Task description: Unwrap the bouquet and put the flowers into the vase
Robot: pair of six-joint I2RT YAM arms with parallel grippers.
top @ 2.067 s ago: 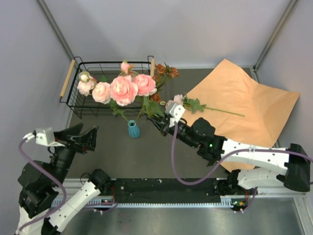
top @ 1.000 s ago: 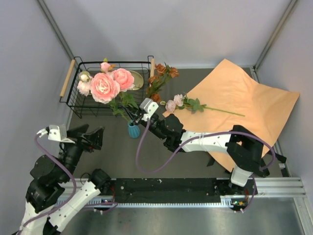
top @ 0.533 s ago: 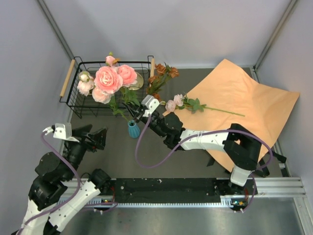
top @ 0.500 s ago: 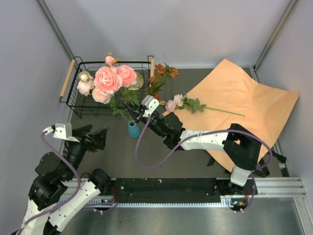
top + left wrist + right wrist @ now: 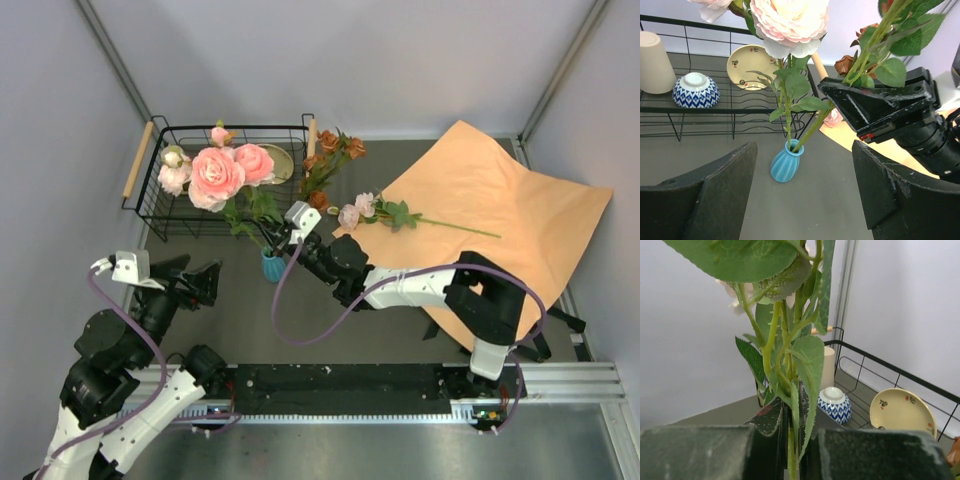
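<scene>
From above, the right fingers [image 5: 280, 238] are clenching the green stems of the pink flowers [image 5: 225, 172] just above the vase [image 5: 273, 265]. The vase is standing on the table [image 5: 330, 320], just in front of the wire basket [image 5: 150, 215]. The left fingers [image 5: 203, 280] are hanging spread and empty, near the vase's left side. Another loose stem [image 5: 400, 213] is lying across the edge of the unfolded paper [image 5: 510, 220], and rust-orange roses [image 5: 338, 148] are lying by the basket's right end.

In the left wrist view, two stem ends are entering the narrow neck of the vase [image 5: 785, 167], one upright and one leaning up toward the right fingers [image 5: 875, 105].

In the right wrist view, the stems [image 5: 790, 445] are sitting pinched between the two fingers, with a patterned bowl [image 5: 835, 404] and a plate [image 5: 900, 412] in the basket behind.

The step in hand seems to be seating this bunch. It calls for bringing the stems upright over the neck and pushing them straight down. The right fingers should let go only once the bunch is resting deep. The heavy heads could tip so small a vase, so the left fingers could usefully be steadying it.
</scene>
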